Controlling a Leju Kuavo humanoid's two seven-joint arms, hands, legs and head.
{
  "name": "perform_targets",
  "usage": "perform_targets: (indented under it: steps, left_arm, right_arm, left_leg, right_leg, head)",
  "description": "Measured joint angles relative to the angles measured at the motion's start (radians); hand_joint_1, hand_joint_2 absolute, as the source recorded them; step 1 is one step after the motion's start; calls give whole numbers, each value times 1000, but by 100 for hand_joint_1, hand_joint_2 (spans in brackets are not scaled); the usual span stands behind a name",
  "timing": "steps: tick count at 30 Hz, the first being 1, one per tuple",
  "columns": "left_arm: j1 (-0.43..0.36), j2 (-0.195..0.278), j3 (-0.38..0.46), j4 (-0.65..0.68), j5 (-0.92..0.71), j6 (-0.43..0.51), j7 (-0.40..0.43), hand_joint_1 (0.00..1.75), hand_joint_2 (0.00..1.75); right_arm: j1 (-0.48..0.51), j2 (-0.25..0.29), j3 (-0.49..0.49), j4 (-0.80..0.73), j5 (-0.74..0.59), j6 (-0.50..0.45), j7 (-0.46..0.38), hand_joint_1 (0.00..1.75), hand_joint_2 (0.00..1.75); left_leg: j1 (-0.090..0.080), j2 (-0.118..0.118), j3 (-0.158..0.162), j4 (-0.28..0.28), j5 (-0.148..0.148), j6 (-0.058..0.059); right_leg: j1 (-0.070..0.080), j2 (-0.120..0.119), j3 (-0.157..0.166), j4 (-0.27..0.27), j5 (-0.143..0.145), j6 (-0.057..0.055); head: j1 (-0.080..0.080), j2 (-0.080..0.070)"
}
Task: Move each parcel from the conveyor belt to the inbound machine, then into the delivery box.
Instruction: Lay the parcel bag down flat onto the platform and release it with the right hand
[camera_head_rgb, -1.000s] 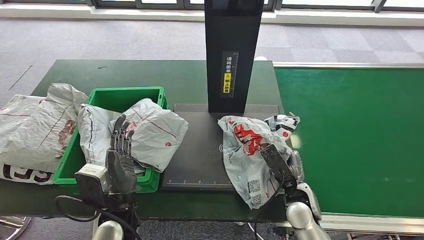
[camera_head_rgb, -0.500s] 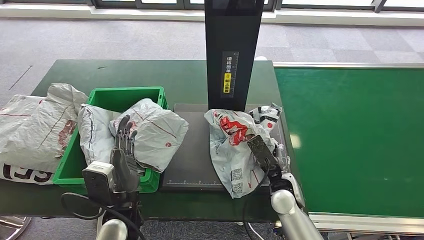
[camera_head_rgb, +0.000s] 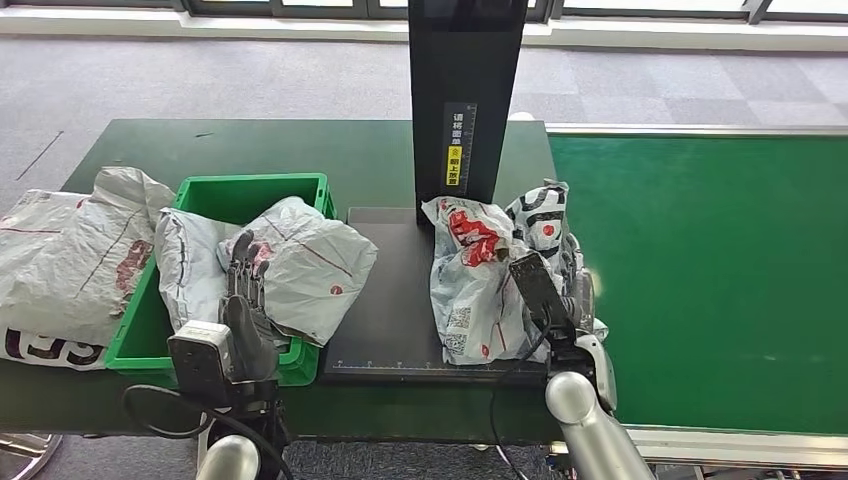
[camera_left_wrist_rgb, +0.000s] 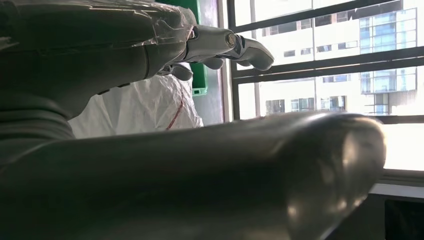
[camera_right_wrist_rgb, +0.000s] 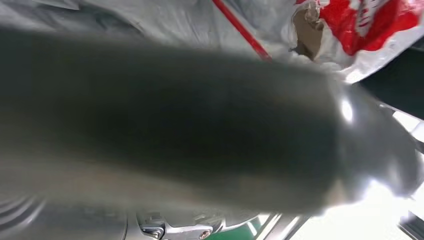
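Observation:
A crumpled grey parcel (camera_head_rgb: 470, 285) with red print stands bunched up on the inbound machine's black platform (camera_head_rgb: 385, 300), close to its black column (camera_head_rgb: 467, 100). My right hand (camera_head_rgb: 538, 292) grips the parcel's right side from behind. The right wrist view has the same parcel (camera_right_wrist_rgb: 370, 22) pressed against the blurred thumb. My left hand (camera_head_rgb: 244, 300) hovers with fingers stretched out and nothing in it, over a grey parcel (camera_head_rgb: 310, 265) lying in the green delivery box (camera_head_rgb: 250, 186). In the left wrist view its fingers (camera_left_wrist_rgb: 225, 45) stretch over that white-grey parcel (camera_left_wrist_rgb: 145, 105).
The green conveyor belt (camera_head_rgb: 700, 280) runs along the right side of the machine. A pile of grey parcels (camera_head_rgb: 70, 260) lies on the dark table left of the box. Another parcel (camera_head_rgb: 185, 265) leans in the box's left part.
My right hand has carried the parcel left and farther back onto the platform, toward the column, and the parcel now stands more upright. The left hand has hardly shifted.

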Motion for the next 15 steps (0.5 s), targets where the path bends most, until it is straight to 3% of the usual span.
perform_targets:
  steps: [9,13,15]
  left_arm:
    - [19,-2,0,-19,-3,55,-11,0,0]
    - [21,-1,-5,-30,-15,59,-28,0,0]
    - [17,1,-16,-35,-69,53,-42,0,0]
  right_arm:
    - [96,-14,0,-161,-87,70,-44,0,0]
    - [142,-20,0,-235,-125,43,-127,0,175]
    - [174,-21,0,-295,-135,-45,-212,0,175]
  left_leg:
    - [0,0,-1,0,0,0]
    - [0,0,-1,0,0,0]
    - [0,-1,-1,0,0,0]
  right_leg:
    - [0,0,0,0,0,0]
    - [0,-1,-1,0,0,0]
    - [0,-1,-1,0,0,0]
  head:
    - [0,0]
    - [0,0]
    - [0,0]
